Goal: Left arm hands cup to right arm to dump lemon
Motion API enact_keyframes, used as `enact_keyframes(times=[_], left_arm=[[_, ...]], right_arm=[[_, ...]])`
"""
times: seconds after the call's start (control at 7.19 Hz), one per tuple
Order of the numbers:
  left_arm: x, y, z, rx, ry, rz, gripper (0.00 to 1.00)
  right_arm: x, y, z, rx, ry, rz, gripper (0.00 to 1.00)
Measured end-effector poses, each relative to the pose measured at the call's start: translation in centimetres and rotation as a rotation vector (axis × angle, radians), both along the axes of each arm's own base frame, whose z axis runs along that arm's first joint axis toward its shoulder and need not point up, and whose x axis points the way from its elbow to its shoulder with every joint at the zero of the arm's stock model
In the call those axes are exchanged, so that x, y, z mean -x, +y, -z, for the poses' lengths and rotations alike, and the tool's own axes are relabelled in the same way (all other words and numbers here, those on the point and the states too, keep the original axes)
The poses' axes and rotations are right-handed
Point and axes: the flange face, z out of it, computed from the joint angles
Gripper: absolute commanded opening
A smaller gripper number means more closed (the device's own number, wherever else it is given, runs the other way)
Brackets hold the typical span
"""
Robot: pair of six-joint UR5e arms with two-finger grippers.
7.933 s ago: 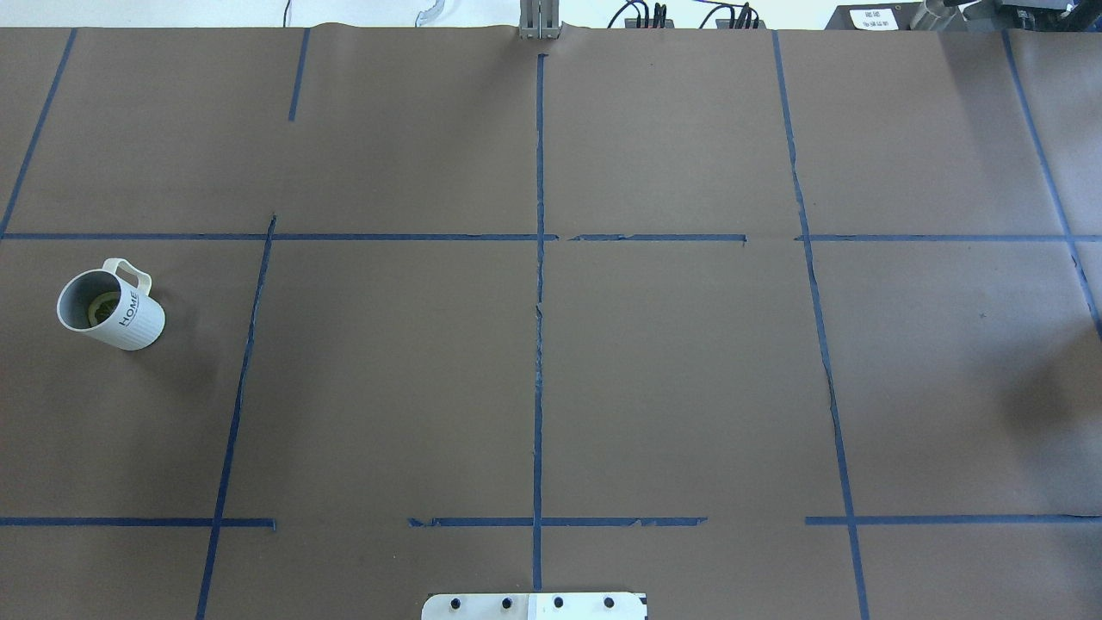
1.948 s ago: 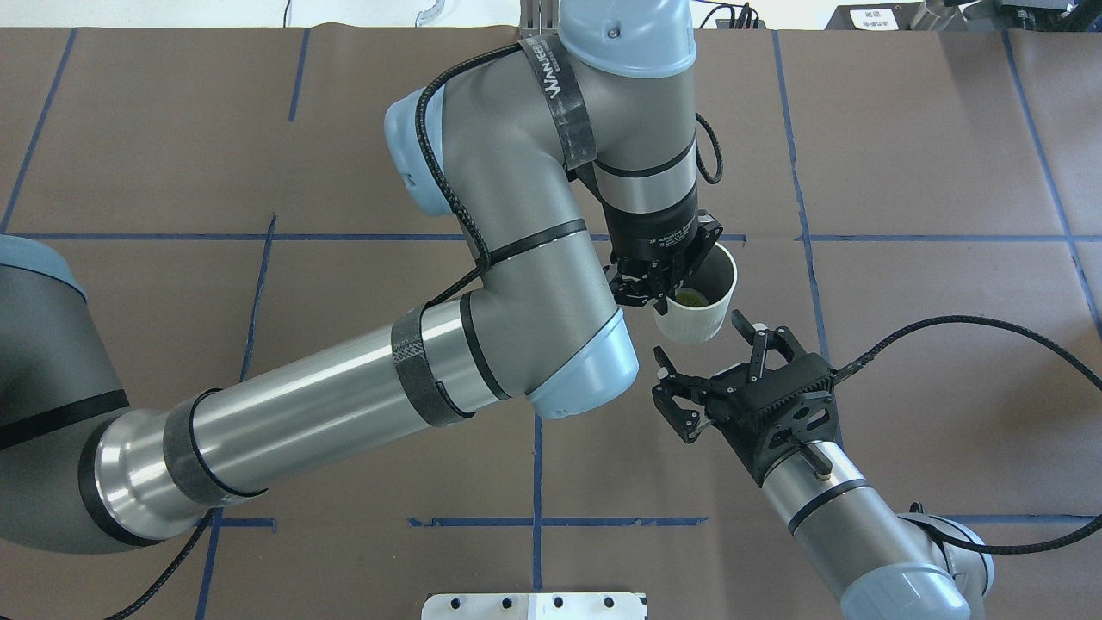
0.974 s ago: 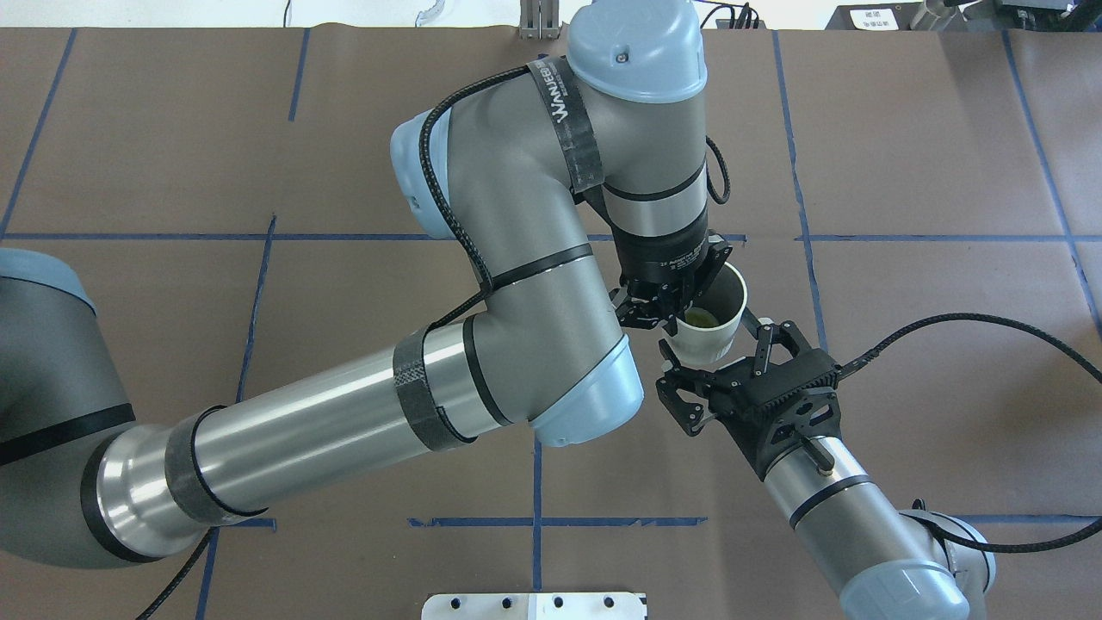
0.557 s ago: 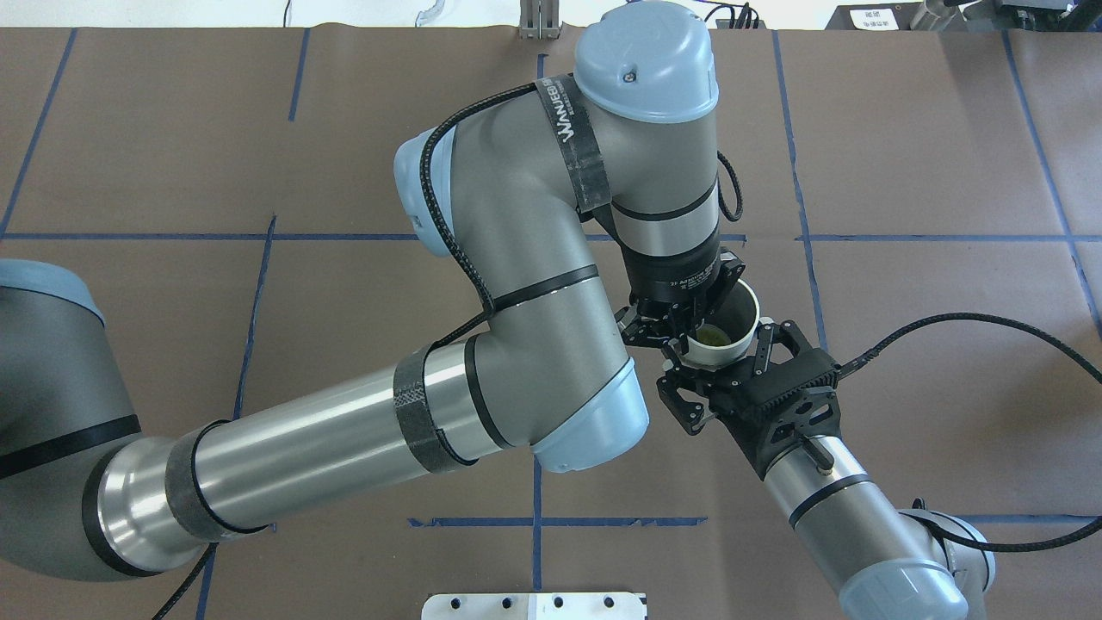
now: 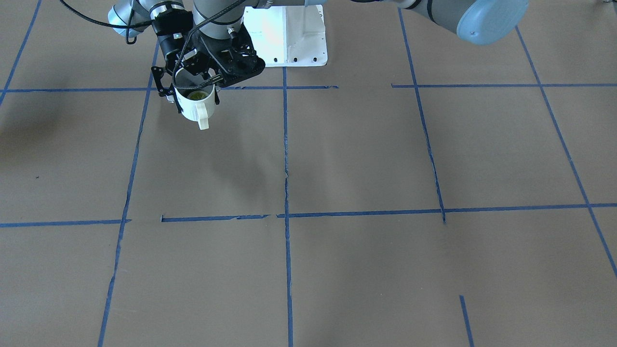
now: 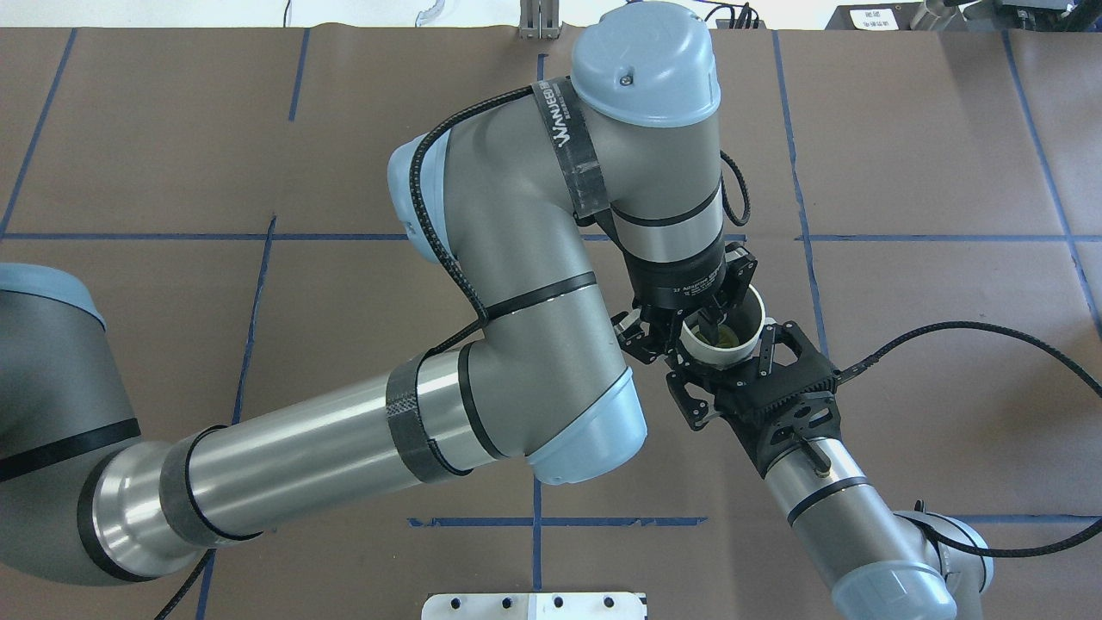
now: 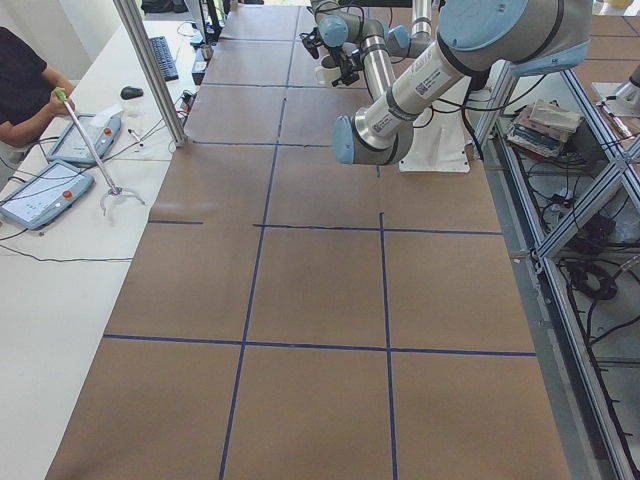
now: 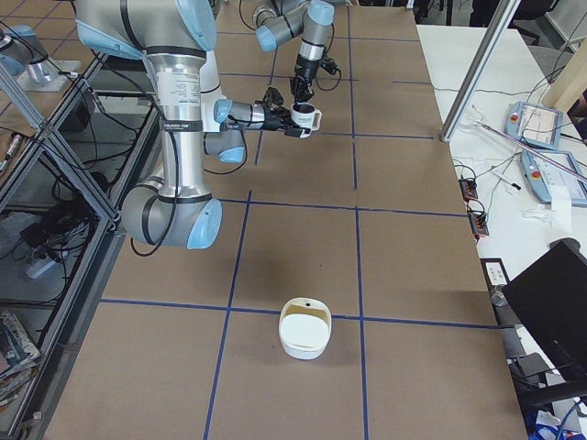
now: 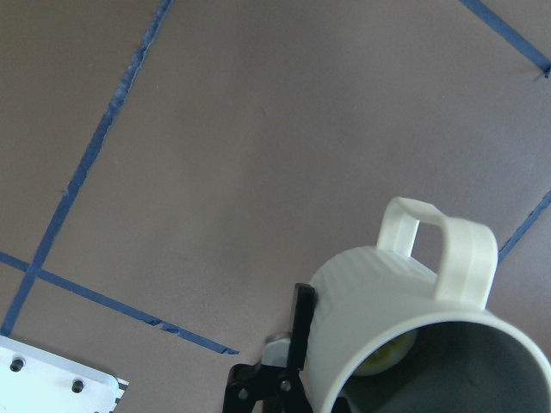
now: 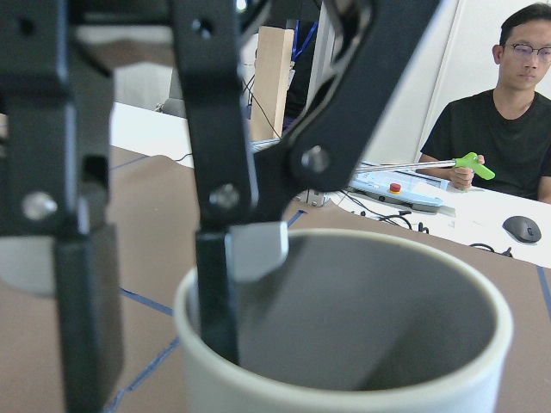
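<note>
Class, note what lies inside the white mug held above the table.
A yellow-green lemon lies on the grey bottom of the cup, and one of the jaws of the left gripper dips inside the rim. The gripper hides part of the bottom.

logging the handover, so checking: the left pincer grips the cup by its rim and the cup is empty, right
Not empty. The left pincer is letting go of the cup's rim, and the cup holds the lemon; the overhead exterior view shows it lying yellow-green at the bottom.
</note>
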Motion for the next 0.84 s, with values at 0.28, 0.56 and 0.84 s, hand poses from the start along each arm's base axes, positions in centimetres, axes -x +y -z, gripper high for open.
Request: enact_keyframes(times=[0.28, 0.56, 0.84], left_arm=[[3.8, -0.4, 0.7, -0.038, 0.052, 0.037, 1.00], [5.6, -2.4, -1.3, -0.048, 0.043, 0.083, 1.00], [5.5, -3.3, -4.3, -0.050, 0.018, 0.108, 1.00]], right_arm=[[-0.1, 0.0, -1.0, 0.001, 0.012, -0.020, 0.24], [-2.5, -0.1, -4.9, 0.067, -0.056, -0.058, 0.16], [-9.6, -0.2, -12.0, 0.115, -0.150, -0.093, 0.10]])
